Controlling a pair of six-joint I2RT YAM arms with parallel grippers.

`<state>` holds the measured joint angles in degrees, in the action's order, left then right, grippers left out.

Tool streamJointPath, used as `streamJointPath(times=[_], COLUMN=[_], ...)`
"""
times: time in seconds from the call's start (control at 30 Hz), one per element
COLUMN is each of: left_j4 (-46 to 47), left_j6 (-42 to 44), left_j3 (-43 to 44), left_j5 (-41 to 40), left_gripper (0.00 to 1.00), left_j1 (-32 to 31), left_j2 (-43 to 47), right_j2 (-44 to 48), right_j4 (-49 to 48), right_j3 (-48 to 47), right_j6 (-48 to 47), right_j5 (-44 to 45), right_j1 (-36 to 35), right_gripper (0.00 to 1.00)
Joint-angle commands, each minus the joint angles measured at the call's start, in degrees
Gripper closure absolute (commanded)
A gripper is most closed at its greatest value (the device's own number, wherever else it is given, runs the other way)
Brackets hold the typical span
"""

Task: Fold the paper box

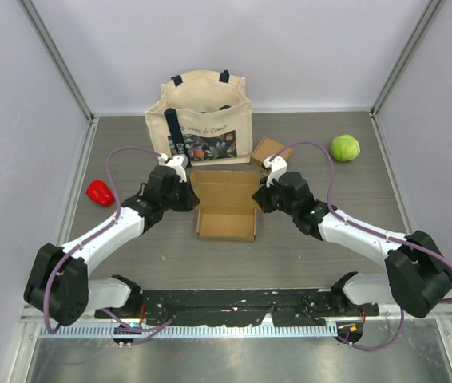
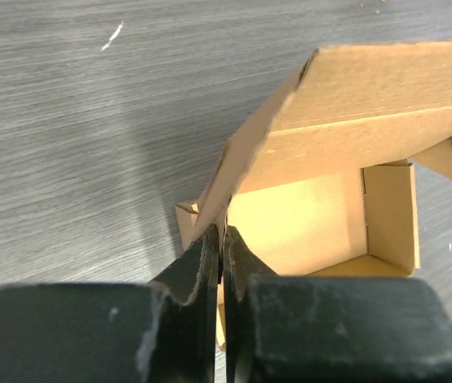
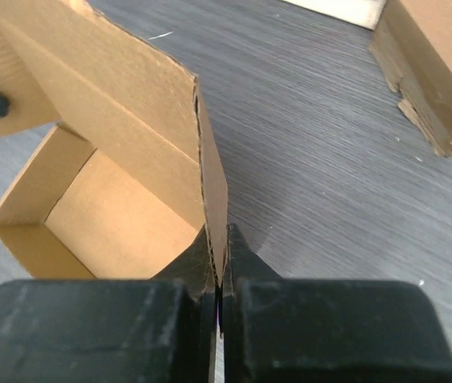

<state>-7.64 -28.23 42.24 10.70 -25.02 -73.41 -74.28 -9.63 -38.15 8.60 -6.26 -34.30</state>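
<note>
At the far left of the table lies a red toy, well apart from the work. The left gripper pinches the left edge of the raised lid of the paper box, which sits open mid-table, just in front of a tote bag. The right gripper pinches the lid's opposite edge, fingers pressed together on the thin board. A small carton and a green ball lie further right. The box looks light: thin corrugated card, stiff across its panels, bending readily only along creases, easily crushed at the edges. I judge the lid's side edges the right hold, both sides moved together so it neither twists nor drags the tray.
</note>
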Motion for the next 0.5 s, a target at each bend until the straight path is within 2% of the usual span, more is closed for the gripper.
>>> streamJointPath(times=[0.0, 0.07, 0.2, 0.23, 0.3, 0.33, 0.47], left_j4=[1.0, 1.4, 4.1, 5.3, 7.4, 11.3, 13.5], left_j6=[-2.4, -4.6, -9.8, -11.3, -13.5, -13.9, -16.0], left_j3=[0.6, 0.2, -1.3, -1.5, -3.0, -3.6, -3.7], left_j5=[-18.9, -23.2, -32.4, -37.0, -39.7, -42.4, -49.2], left_gripper=[1.0, 1.0, 1.0, 1.0, 1.0, 1.0, 1.0], left_j1=[-5.4, -6.9, -11.4, -12.4, -14.8, -15.5, -18.2], left_j2=[4.7, 5.3, 4.6, 4.3, 3.2, 2.7, 1.2], right_j2=[2.8, 2.5, -0.2, -1.0, -3.2, -4.1, -8.2], right_j4=[-1.1, 2.0, 2.0, 1.8, 0.6, -1.0, 2.9], right_j3=[-0.8, -1.9, -2.5, -2.8, -3.6, -3.9, -8.2], right_j6=[10.6, 15.9, 22.4, 23.6, 26.4, 26.9, 32.6], right_j5=[24.4, 33.5, 46.0, 49.9, 53.3, 56.2, 65.0], right_j1=[-6.9, -9.7, -14.6, -16.1, -17.5, -17.9, -19.7], right_gripper=[0.96, 0.94, 0.89, 0.89, 0.87, 0.86, 0.85])
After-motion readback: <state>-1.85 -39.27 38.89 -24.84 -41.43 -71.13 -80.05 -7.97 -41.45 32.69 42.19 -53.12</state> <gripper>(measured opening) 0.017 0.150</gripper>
